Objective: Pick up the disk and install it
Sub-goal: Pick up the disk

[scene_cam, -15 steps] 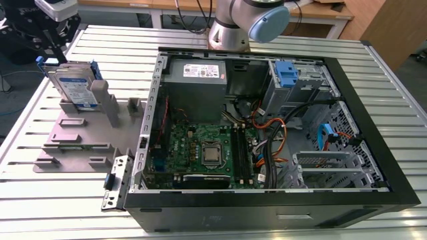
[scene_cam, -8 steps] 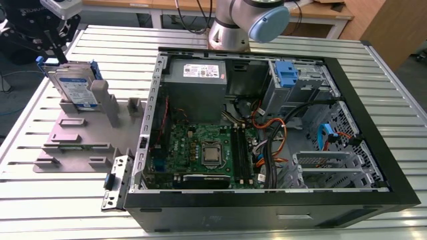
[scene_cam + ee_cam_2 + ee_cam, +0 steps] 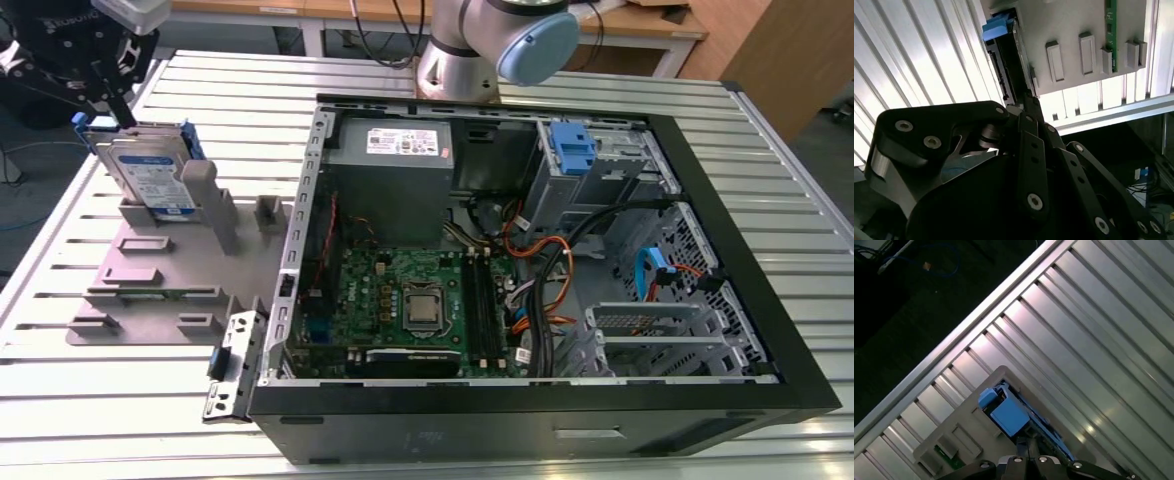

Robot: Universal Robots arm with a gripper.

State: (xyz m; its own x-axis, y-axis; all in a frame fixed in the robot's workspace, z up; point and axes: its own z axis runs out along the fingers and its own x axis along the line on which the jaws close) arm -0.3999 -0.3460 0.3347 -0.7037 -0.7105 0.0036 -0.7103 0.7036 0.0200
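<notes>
1. Gripper [image 3: 124, 118] hangs above the surface's [image 3: 107, 420] far corner on the exterior view's left, black and pointing down at the disk [image 3: 150, 172].
2. Disk position: it stands on edge in a slot of the grey fixture plate [image 3: 160, 265]. Its white-and-blue label faces the camera and its blue rails run along its sides.
3. Fingers [image 3: 1031, 112] in the second wrist view narrow to a point right at the disk's [image 3: 1006, 65] dark end. They seem pinched onto that edge, though the linkage hides the contact itself.
4. First wrist view: the gripper's [image 3: 1026, 442] tips sit over the disk, short of its blue end tab [image 3: 1009, 415]. The fixture plate [image 3: 954, 435] lies beneath, on the ribbed aluminium surface [image 3: 1094, 340].
5. Fixture plate [image 3: 1074, 30] in the second wrist view carries several small raised blocks and a green strip of circuit board [image 3: 1111, 25] held on edge.
6. Computer case [image 3: 534, 435] lies open on its side just beside the fixture, toward the exterior view's right, taking up the middle of the surface.
7. Inside the case, a grey power-supply box [image 3: 394, 185] with a white sticker sits above the green motherboard [image 3: 400, 300].
8. Light-blue bracket [image 3: 571, 150] sits in the drive bay near the case's far edge, well apart from the disk.
9. Arm base [image 3: 461, 60] rises from the surface's far edge behind the case.
</notes>
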